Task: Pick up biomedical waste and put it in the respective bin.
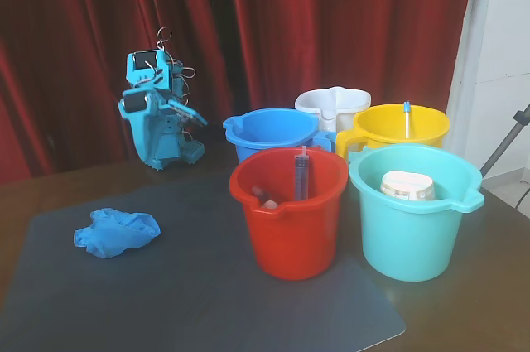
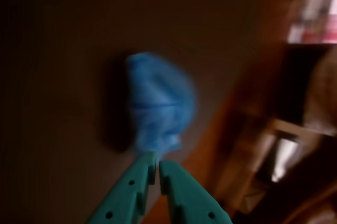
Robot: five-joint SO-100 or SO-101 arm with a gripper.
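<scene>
glove (image 1: 116,232) lay crumpled, near left on mat (image 1: 207,302) | fingers (image 2: 138,179) clenched, empty | advice: spread them, descend over bunched middle | target: yellow bucket (image 1: 402,132), far right

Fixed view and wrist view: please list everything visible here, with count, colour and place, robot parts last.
Glove: one, bright blue, crumpled on the grey mat at left in the fixed view; blurred in the wrist view, ahead of the jaws.
Mat: one, grey, on the dark table.
Red bucket: one, front centre, with a grey syringe standing inside.
Teal bucket: one, front right, holding a pale round container.
Yellow bucket: one, back right, with a thin stick-like item inside.
Blue bucket: one, behind the red one.
White bucket: one, rearmost.
Curtain: red, backdrop.
Arm: one, teal, folded at back left.
Gripper: teal jaws, shut, apart from the glove.
</scene>
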